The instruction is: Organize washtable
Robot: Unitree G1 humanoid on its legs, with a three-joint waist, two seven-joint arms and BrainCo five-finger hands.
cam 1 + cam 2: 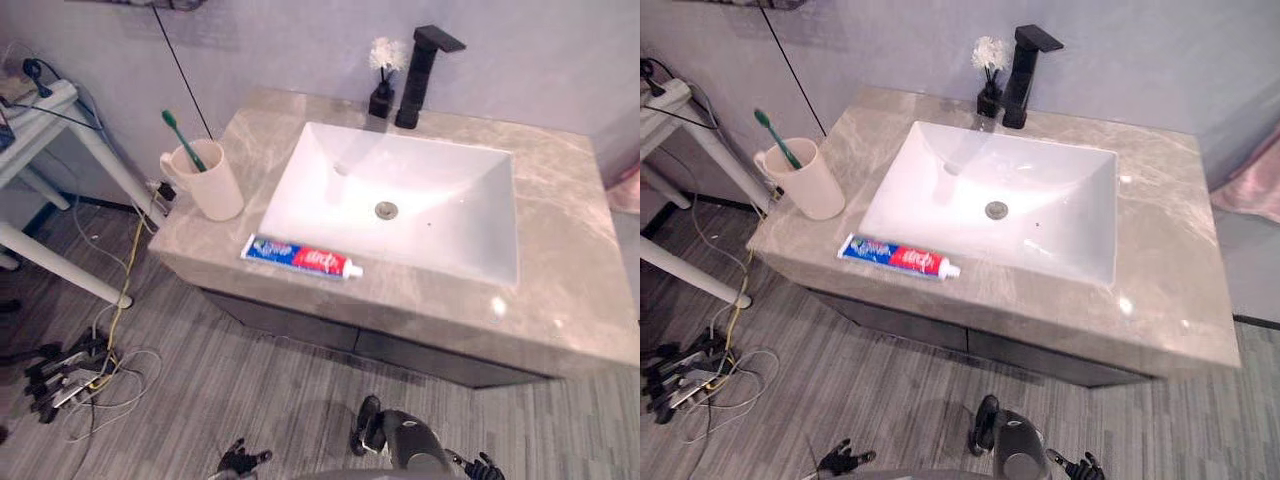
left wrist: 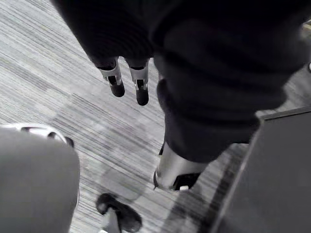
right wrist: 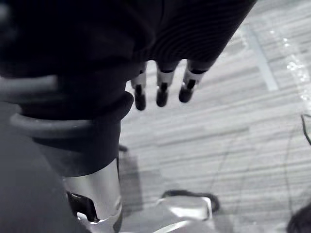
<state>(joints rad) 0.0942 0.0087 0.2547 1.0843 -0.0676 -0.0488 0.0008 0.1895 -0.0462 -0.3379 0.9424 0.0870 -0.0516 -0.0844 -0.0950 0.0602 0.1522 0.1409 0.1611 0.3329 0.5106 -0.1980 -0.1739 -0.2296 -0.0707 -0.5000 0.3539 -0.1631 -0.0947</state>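
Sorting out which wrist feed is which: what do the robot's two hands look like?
They match: the left hand and the right hand each have silver fingers with dark rounded tips, coming out from under a dark, finely ribbed cover at the wrist.

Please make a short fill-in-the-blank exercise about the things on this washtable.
1. The green toothbrush stands in the ___.
2. The toothpaste lies in front of the white ___.
3. The colour of the faucet is ___.
Missing words: cup; sink; black.
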